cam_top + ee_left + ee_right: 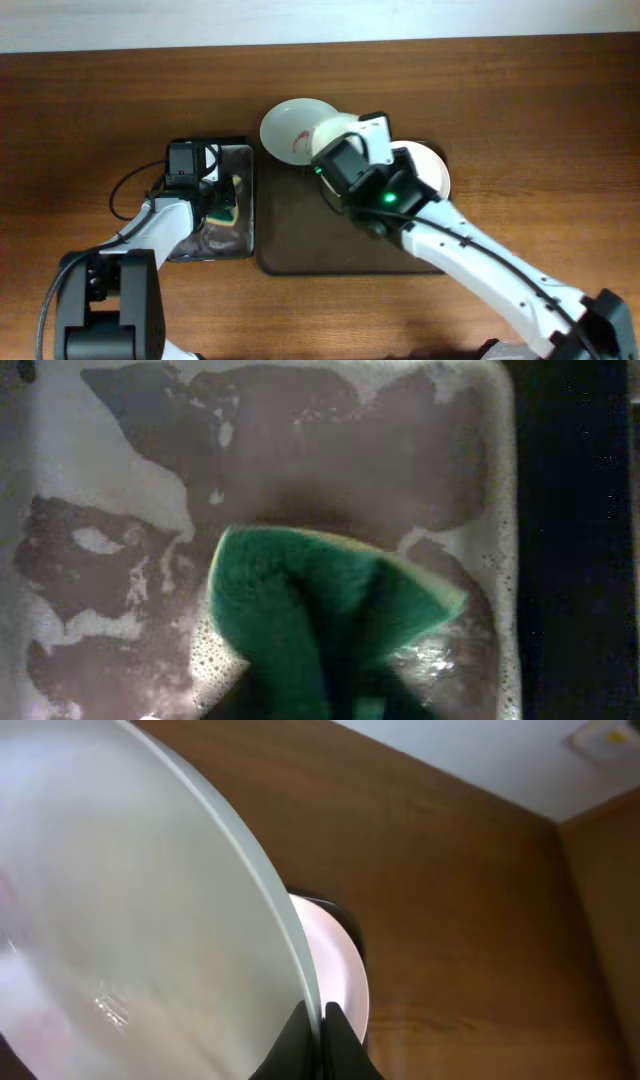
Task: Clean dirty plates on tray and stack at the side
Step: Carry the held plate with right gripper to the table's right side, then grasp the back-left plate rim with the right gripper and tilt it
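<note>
My right gripper (pixel 322 150) (pixel 322 1020) is shut on the rim of a pale plate (pixel 288 128) (pixel 130 920) and holds it tilted over the dark brown tray (pixel 300 255). Another plate, at the tray's far left corner, has a red smear inside. A pinkish white plate (pixel 434 172) (pixel 338 965) lies on the tray at the far right, partly under my right arm. Three plates are visible in all. My left gripper (pixel 222 202) (pixel 330 700) is shut on the green-yellow sponge (pixel 230 208) (pixel 320 600), which is pinched and folded.
The small black tray (pixel 242 160) (pixel 300 460) holds foamy water and stands just left of the brown tray. Bare wooden table lies on both sides, with a white wall edge along the far side.
</note>
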You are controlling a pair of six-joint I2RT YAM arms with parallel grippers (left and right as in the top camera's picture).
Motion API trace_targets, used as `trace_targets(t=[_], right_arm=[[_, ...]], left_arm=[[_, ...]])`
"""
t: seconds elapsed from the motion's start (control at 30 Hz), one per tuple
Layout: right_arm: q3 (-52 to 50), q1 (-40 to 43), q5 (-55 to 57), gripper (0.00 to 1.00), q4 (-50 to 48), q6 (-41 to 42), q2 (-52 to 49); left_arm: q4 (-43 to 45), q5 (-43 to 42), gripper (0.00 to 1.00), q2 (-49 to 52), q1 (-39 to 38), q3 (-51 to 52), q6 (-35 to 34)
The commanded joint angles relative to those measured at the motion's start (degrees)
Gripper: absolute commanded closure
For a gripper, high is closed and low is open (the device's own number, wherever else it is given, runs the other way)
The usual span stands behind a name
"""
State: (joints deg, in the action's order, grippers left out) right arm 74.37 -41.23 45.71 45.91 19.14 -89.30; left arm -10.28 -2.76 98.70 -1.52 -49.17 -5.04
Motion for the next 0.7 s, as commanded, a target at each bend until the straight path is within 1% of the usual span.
trace_targets(t=[0.0, 0.03, 0.07, 0.13, 0.17, 0.2, 0.27, 0.3, 0.33, 0.37, 0.43, 0.5, 0.6, 0.67], right_arm=[[1.46, 6.05, -5.29, 0.96, 0.09, 2.29, 6.47], [1.46, 9.97, -7.85, 0.96, 0.96, 4.35, 8.57], [1.46, 16.17, -13.60, 0.96, 1.95, 4.72, 10.05], [1.46, 24.33, -19.39, 0.96, 4.44, 7.43, 10.19], [1.44, 30.25, -24.15, 0.96, 5.79, 7.56, 10.12], [1.44, 37.11, -29.68, 0.96, 6.93, 7.56, 10.08], [1.44, 48.13, -35.28, 0.96, 8.37, 7.54, 9.53], [1.44, 53.86, -37.51, 0.96, 9.16, 7.52, 8.57], [1.40, 57.37, -38.05, 0.96, 9.68, 7.52, 7.37], [1.38, 61.29, -38.03, 0.96, 10.29, 7.50, 5.03], [1.38, 65.75, -38.05, 0.96, 10.75, 7.50, -0.07], [1.38, 67.73, -38.01, 0.96, 10.62, 7.50, -4.87], [1.38, 68.67, -38.01, 0.96, 8.68, 6.62, -12.24], [1.38, 68.67, -38.03, 0.96, 7.30, 6.62, -13.09]], left_arm=[[-4.22, -0.92, 0.33, -3.37, 0.20, 0.04, 0.39], [-7.04, -3.08, 0.34, -3.63, 0.20, 0.04, 0.39], [-10.82, -3.82, 0.34, -3.58, 0.20, 0.07, 0.39], [-14.10, -3.85, 0.37, -3.58, 0.20, 0.07, 0.39], [-14.86, -3.85, 0.41, -3.58, 0.20, 0.07, 0.39], [-15.52, -3.87, 0.51, -3.58, 0.20, 0.07, 0.39], [-15.52, -3.85, 0.64, -3.58, 0.20, 0.07, 0.39], [-15.52, -3.87, 0.77, -3.58, 0.20, 0.07, 0.39], [-15.52, -3.85, 0.86, -3.58, 0.20, 0.07, 0.39], [-15.52, -3.85, 0.89, -3.58, 0.20, 0.07, 0.39], [-15.52, -3.82, 0.97, -3.58, 0.20, 0.07, 0.39], [-15.52, -3.54, 1.00, -3.58, 0.20, 0.07, 0.39], [-15.43, -3.45, 1.00, -3.58, 0.20, 0.07, 0.39], [-15.47, -3.48, 1.00, -3.58, 0.20, 0.07, 0.39]])
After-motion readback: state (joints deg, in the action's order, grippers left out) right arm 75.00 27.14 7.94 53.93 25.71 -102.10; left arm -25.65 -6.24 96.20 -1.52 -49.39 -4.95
